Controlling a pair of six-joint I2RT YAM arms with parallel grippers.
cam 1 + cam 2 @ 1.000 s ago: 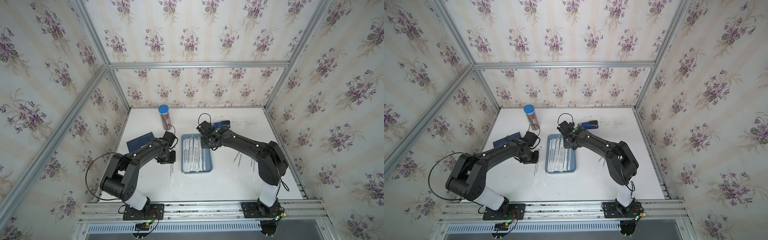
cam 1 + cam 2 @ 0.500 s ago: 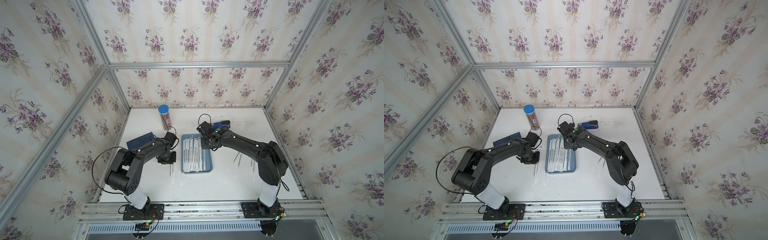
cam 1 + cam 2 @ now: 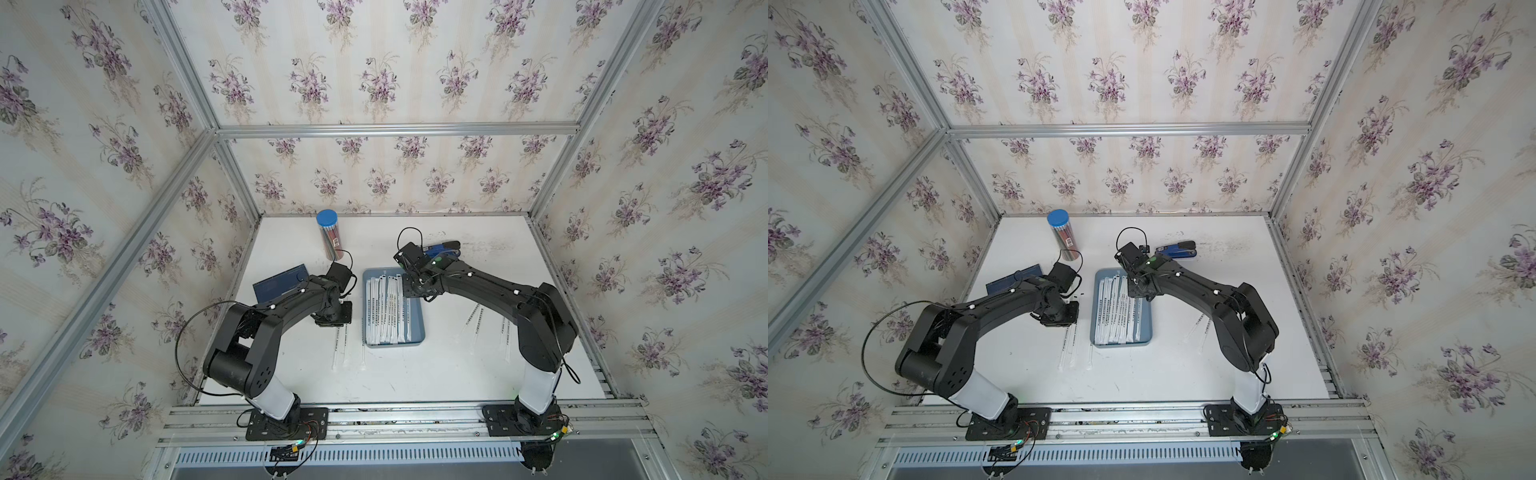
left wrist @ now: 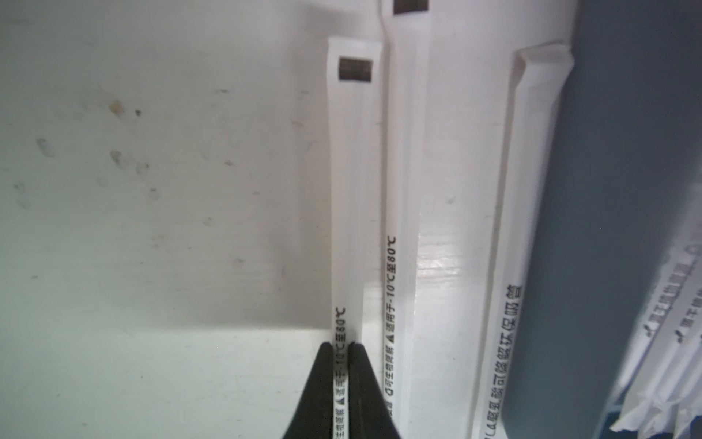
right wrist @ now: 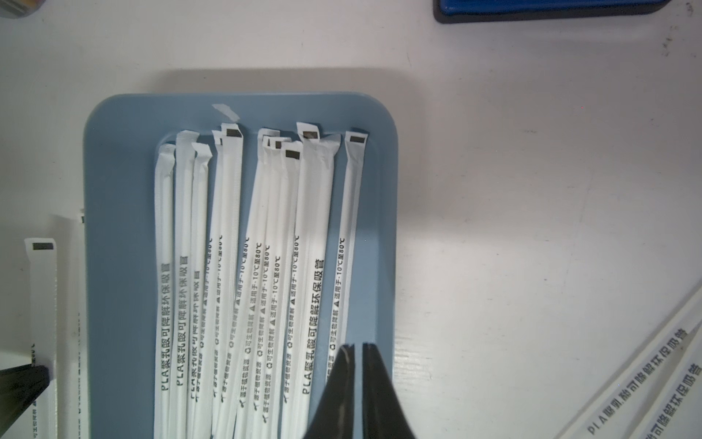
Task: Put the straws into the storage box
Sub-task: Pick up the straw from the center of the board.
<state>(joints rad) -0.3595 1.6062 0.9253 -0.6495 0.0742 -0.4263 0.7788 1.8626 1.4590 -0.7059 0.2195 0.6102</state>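
Straw [image 4: 349, 197] lies on table [image 4: 152, 228], on the left-arm side of box [image 4: 626, 190], long axis parallel to box's long side. Left fingers [image 4: 321, 384] pinch it. Two more straws [image 4: 404, 152] lie between it and box. Right fingers [image 5: 378, 384] nearly closed, empty, over box edge. Judgement: lift must clear neighbours and rim.

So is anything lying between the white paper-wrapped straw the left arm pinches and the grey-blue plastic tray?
Yes. Two loose white paper-wrapped straws lie on the table between the pinched straw and the grey-blue plastic tray, one right beside its wall. Lifting over probably clears them.
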